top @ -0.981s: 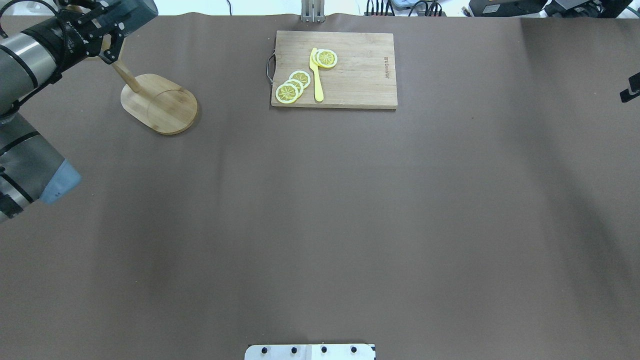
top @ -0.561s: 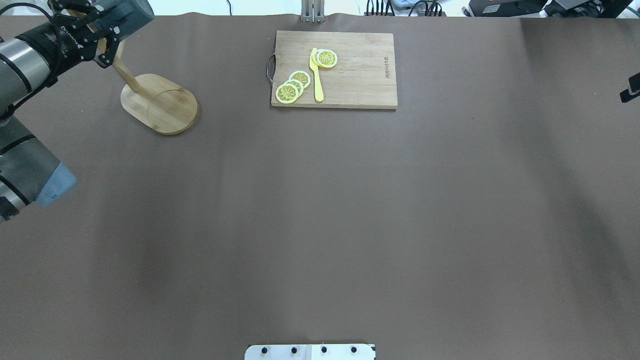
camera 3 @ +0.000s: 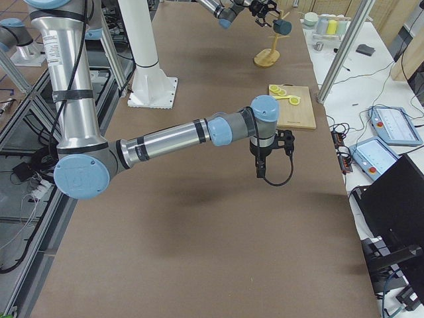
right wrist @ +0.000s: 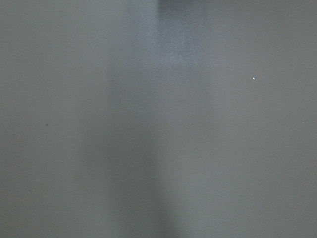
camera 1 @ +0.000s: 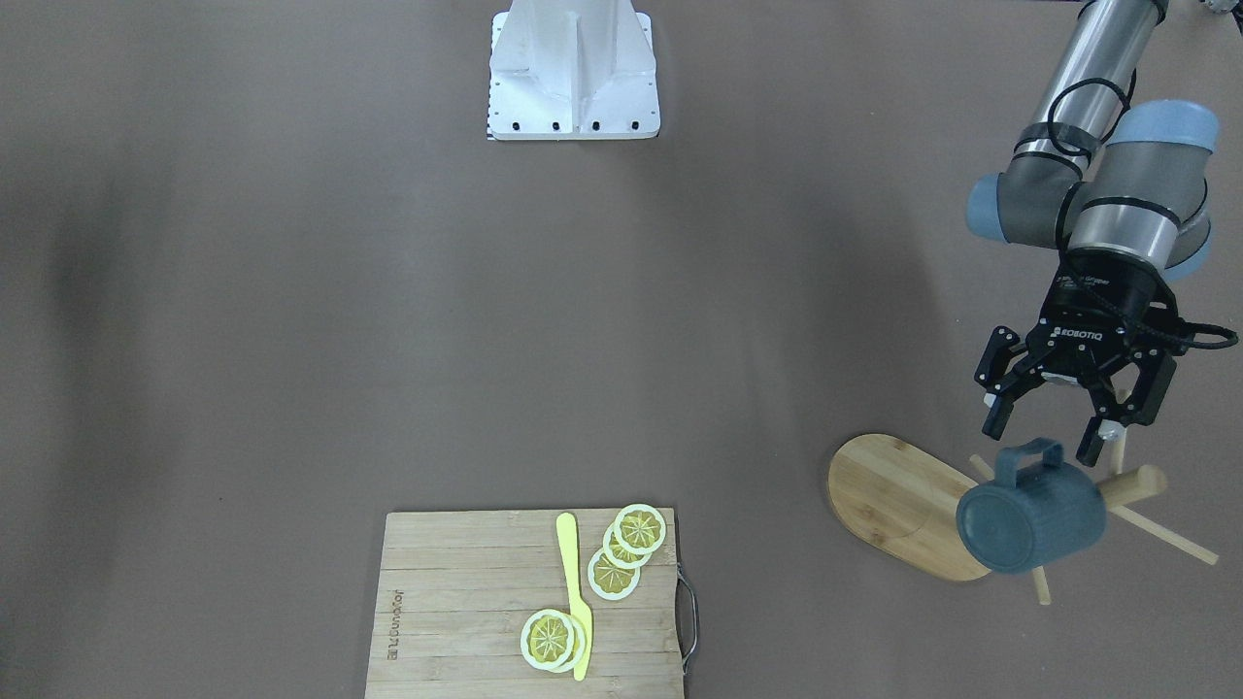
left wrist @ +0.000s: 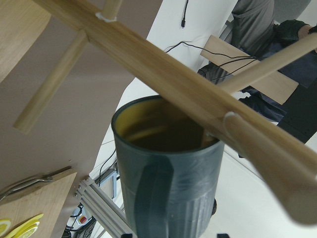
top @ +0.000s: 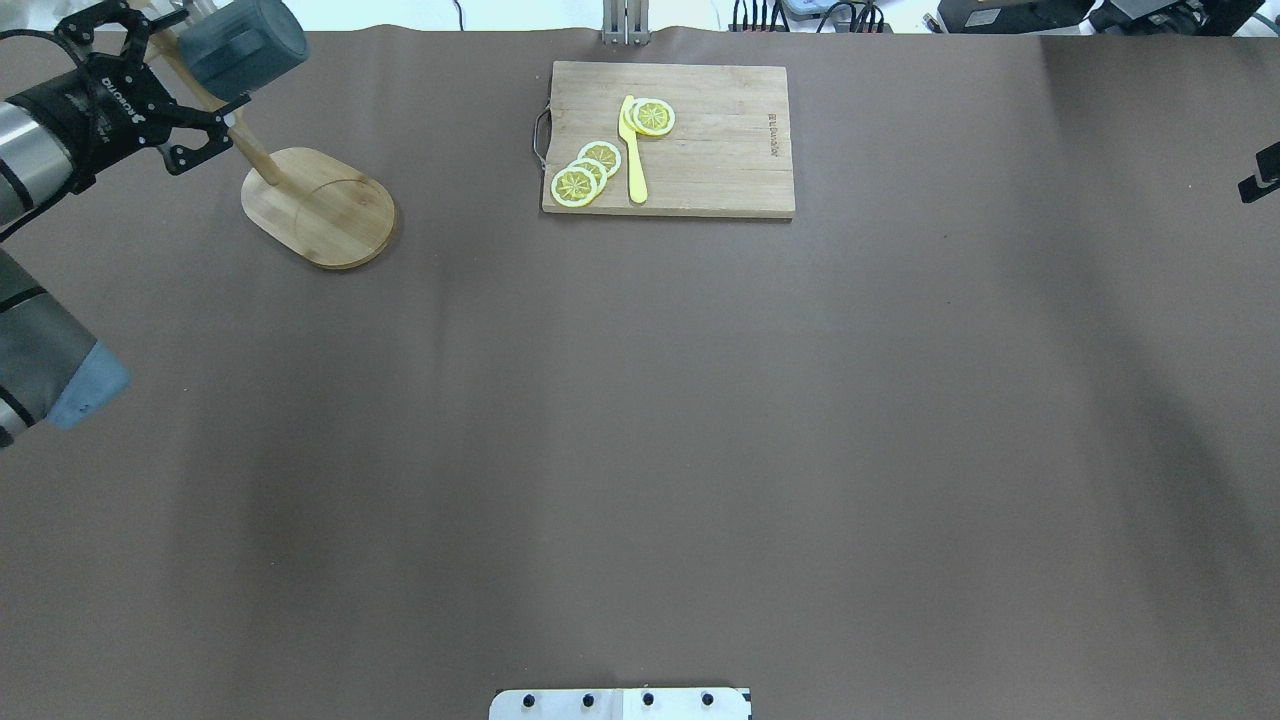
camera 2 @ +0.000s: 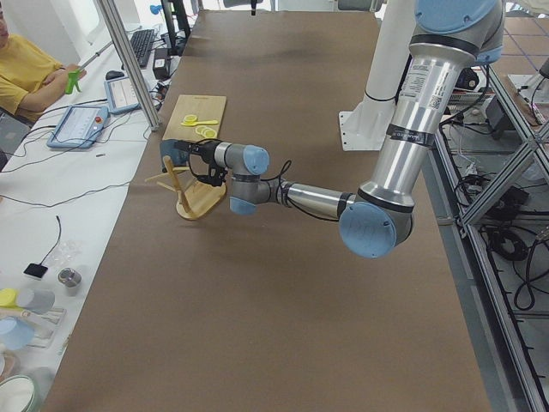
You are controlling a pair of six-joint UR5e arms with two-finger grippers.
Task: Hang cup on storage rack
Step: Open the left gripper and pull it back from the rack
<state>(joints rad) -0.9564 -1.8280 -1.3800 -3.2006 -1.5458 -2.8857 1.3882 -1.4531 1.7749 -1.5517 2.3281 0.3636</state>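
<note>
Cup point(camera 1: 1029, 519) hangs on the rack point(camera 1: 898, 500) — my left pincer point(camera 1: 1041, 439) is wide open.
I should back away straight, without touching the handle.

Brown matte worktop point(top: 640, 450), soft shadow bands across it. White side bench point(camera 2: 51, 197) alongside: tablets point(camera 2: 77, 127), loose cables. Aluminium frame post point(camera 2: 129, 60) at bench edge. Seated person point(camera 2: 21, 81), yellow shirt. Dark screen point(camera 3: 397, 199), possibly monitor.

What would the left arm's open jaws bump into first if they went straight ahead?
Most likely the dark blue-grey mug hanging on the light bamboo mug tree: its handle sits just ahead of the open left gripper.
</note>
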